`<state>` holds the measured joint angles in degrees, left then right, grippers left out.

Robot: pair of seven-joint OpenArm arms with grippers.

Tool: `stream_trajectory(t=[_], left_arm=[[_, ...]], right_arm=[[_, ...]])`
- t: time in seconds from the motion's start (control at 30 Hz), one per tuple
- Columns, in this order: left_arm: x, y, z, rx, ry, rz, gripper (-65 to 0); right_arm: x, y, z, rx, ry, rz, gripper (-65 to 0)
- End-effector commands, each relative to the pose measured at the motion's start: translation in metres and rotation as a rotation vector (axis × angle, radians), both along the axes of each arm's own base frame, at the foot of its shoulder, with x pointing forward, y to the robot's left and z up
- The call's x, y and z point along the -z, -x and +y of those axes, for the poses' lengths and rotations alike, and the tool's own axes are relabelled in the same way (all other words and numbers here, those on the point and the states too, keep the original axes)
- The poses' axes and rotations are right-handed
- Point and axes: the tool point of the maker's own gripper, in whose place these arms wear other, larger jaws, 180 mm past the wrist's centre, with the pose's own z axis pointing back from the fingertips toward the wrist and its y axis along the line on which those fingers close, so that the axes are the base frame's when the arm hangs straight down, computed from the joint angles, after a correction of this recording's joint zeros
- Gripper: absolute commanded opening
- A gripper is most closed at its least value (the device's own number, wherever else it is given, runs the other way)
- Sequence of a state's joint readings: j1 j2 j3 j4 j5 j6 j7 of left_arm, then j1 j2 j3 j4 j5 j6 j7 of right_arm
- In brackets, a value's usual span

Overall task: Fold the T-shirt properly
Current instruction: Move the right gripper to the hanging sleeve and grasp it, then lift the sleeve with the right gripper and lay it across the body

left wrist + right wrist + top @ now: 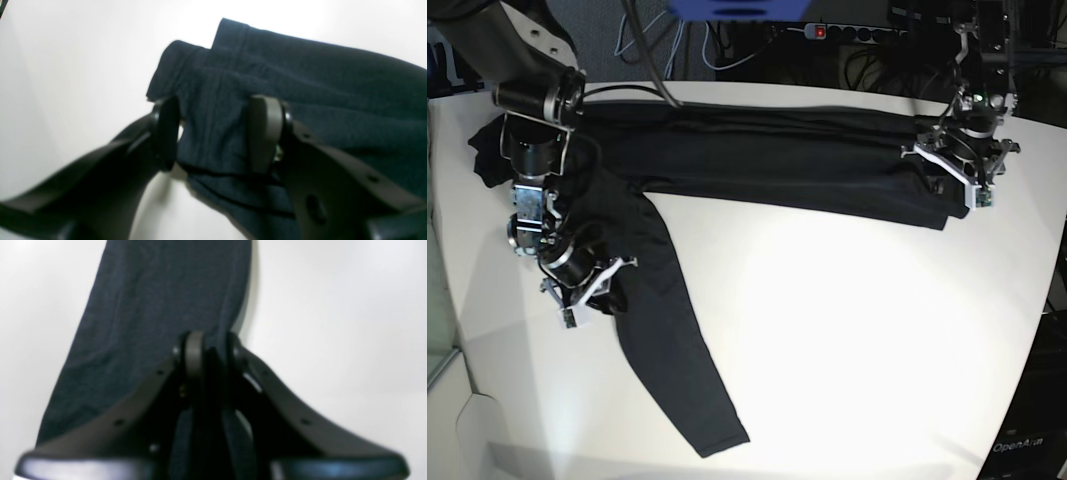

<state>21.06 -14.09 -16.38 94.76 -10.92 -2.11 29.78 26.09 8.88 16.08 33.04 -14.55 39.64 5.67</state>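
The black T-shirt [777,160] lies in a long folded band across the back of the white table [847,330], with one long sleeve [672,350] running toward the front edge. In the base view my right gripper [592,290] sits at the sleeve's upper part on the left. The right wrist view shows this right gripper [213,350] with its jaws closing around the sleeve's edge [150,300]. At the band's right end, my left gripper [957,170] is over the hem. Seen from the left wrist, the left gripper [215,133] is open, its pads straddling stacked hem layers [333,83].
Cables and a power strip [837,30] lie behind the table's far edge. A blue object [737,8] hangs at the top. The table's rounded front-left corner [477,420] is near the right arm.
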Motion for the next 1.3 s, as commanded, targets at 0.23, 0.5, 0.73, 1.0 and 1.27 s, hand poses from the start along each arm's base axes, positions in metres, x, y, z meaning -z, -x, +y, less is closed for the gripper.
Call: stream_trajectory(t=[0.23,0.5,0.73,1.0,1.27], left_arm=[[-0.010,-0.006,0.003,0.004,-0.015,-0.037,-32.9],[-0.009,-0.005,0.003,0.004,-0.014,-0.034,-32.9],[-0.009,-0.005,0.003,0.006,-0.016,-0.033,-32.9],[-0.010,-0.007,0.003,0.007,-0.015,-0.038,-32.9],[-0.009,-0.006,0.001,0.011,-0.014,-0.035,-32.9]], right_arm=[[0.017,0.012,0.004,-0.071,0.078,0.083,-64.9],[0.018,0.015,-0.003,-0.063,0.088,0.088,-64.9],[-0.013,0.025,-0.006,-0.075,0.172,-0.053,-64.9],[-0.040,0.048,-0.002,-0.095,0.242,-0.148,-64.9],[-0.065,0.060,0.010,-0.104,0.262,-0.227,-64.9]])
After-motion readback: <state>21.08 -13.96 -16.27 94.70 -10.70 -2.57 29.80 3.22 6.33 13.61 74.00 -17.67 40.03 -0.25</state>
